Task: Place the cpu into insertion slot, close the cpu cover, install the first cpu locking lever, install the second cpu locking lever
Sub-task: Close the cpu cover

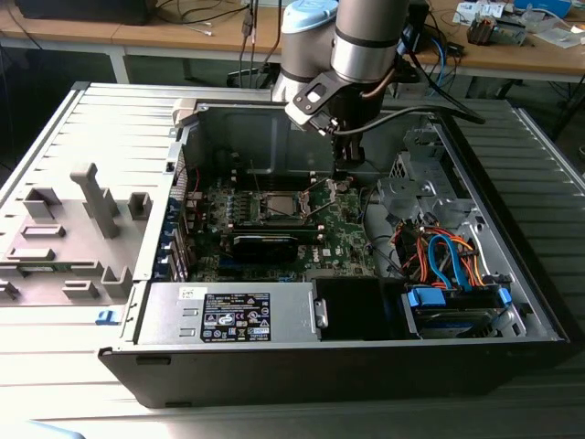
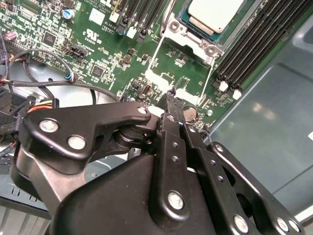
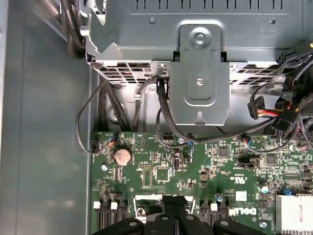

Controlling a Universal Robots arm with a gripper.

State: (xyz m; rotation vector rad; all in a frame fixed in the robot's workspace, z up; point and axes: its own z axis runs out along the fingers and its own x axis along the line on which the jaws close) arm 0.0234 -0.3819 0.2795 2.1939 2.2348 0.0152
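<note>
The chip (image 2: 215, 13) already sits in its socket (image 2: 171, 30), pale face up, so the first step looks done. The thin metal cover (image 2: 195, 32) seems to lie down around the chip's edge, though I cannot be sure it is fully flat. Two thin wire levers (image 2: 210, 73) run out from the socket toward the arm and look free of their hooks. By that reading both lever steps are left.

In the exterior view the chip (image 1: 274, 205) lies near the middle of the green board (image 1: 347, 233), inside the open computer case (image 1: 366, 366) that rests on the ribbed counter (image 1: 55, 384). The gripper (image 1: 345, 176) hangs at about 2 o'clock from the chip, near it but not touching it. The arm comes down into the case from 12 o'clock, its wrist bent so the fingers point steeply at the board.

In the second wrist view the gripper (image 2: 171, 98) has its jaws together, and I can see nothing between them. Its tip hovers just above the board between the two lever ends, close to a coin battery (image 3: 122, 155). The power supply box (image 1: 228, 311) sits at 6 o'clock from the chip, and a drive bay with coloured cables (image 1: 448, 256) at 4 o'clock.
</note>
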